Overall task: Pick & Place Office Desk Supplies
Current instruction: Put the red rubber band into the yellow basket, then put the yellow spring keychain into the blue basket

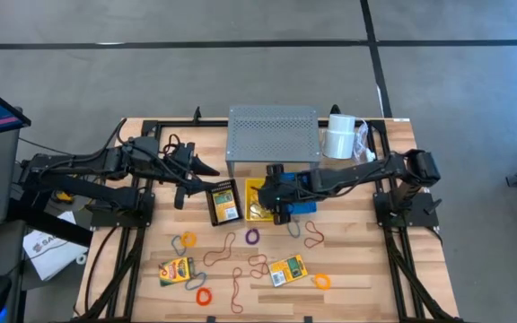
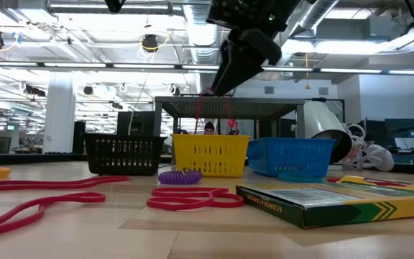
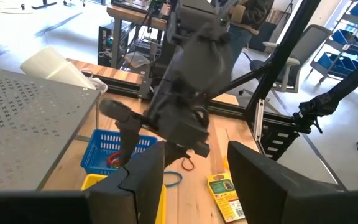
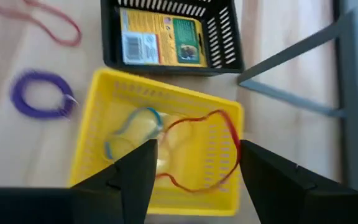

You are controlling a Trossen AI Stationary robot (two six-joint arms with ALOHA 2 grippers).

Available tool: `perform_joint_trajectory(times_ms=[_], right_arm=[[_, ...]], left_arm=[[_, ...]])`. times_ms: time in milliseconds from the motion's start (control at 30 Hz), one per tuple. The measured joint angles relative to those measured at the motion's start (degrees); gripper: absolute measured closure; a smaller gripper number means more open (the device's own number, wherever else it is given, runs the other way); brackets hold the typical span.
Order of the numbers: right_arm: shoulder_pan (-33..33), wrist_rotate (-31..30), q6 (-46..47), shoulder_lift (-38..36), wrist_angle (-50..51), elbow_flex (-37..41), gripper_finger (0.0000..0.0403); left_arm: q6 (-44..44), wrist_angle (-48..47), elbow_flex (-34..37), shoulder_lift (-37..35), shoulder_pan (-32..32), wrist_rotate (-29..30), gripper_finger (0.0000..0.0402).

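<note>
High view: right gripper [image 1: 281,199] hangs over the yellow basket [image 1: 257,199], nearer it than the left gripper [image 1: 203,170], which waits beside the black basket [image 1: 224,203]. Loose rubber bands [image 1: 245,260] and crayon boxes [image 1: 287,270] lie on the tabletop [image 1: 366,269], toward its near edge.

Right wrist view: jaws apart, a red band [image 4: 204,149] still hanging from the fingers above the basket.

Left wrist view: left jaws apart, holding nothing.
</note>
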State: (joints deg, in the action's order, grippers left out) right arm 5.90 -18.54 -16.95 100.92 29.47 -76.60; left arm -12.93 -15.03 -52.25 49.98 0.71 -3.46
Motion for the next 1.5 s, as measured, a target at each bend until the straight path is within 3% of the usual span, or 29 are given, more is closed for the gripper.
perform_joint_trajectory(times_ms=[333, 500, 733, 1000, 1233, 1400, 1500], right_arm=[[3.09, -9.96, -11.45, 0.81, -4.15, -0.02, 0.0175], [3.25, -10.22, -7.31, 1.44, -5.93, 0.00, 0.0175], [2.94, -14.00, 12.62, 0.59, -1.96, -2.64, 0.0182], [4.84, -9.54, 43.58, -8.28, 17.85, -6.71, 0.0214], [11.22, -3.58, 69.17, -16.80, 37.34, -6.71, 0.0250], [18.23, 3.07, 77.09, -17.70, 46.52, -6.69, 0.0273], [23.21, 5.45, 78.36, -17.58, 46.07, -6.69, 0.0280]], left_arm=[[0.00, 0.00, 0.02, 0.00, 0.00, 0.00, 0.0230], [-0.27, 0.02, 0.02, 0.02, 0.01, 0.00, 0.0230], [-1.09, -0.24, 0.02, 0.00, 0.02, 0.00, 0.0230], [-1.11, -1.01, 0.02, 0.00, 0.00, -0.02, 0.0230], [-1.11, -1.65, 0.01, 0.00, 0.02, 0.00, 0.0230], [-1.09, -1.66, 0.00, 0.00, 0.00, 0.00, 0.0230], [-1.03, -1.69, 0.02, 0.00, 0.01, 0.00, 0.0230]])
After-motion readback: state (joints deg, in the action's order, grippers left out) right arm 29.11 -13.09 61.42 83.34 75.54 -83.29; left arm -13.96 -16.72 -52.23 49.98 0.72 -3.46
